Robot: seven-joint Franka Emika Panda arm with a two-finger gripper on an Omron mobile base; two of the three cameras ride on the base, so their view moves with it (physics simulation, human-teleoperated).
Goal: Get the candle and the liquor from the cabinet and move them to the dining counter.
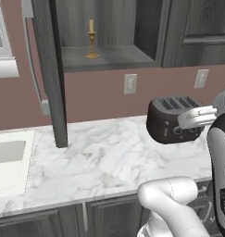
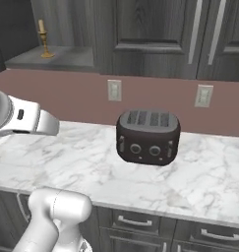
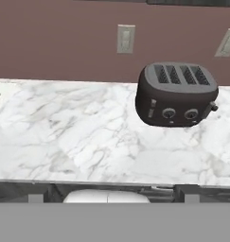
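Left base view: I see the candle (image 1: 91,39) standing upright on the shelf of the open cabinet (image 1: 109,58), its long axis vertical, golden foot on the shelf floor near the front edge. No liquor bottle is visible on that shelf from here. In the hand view my camera looks down over the marble worktop (image 3: 88,132) and a dark toaster (image 3: 175,94), so I judge the candle lies above the fingers and away to the far side of the toaster, well apart from them. The fingers themselves show at the bottom edge, set wide apart; I take them as released, holding nothing. The arm (image 1: 197,116) is folded low beside the toaster, forearm roughly level. My next reach must climb toward the shelf.
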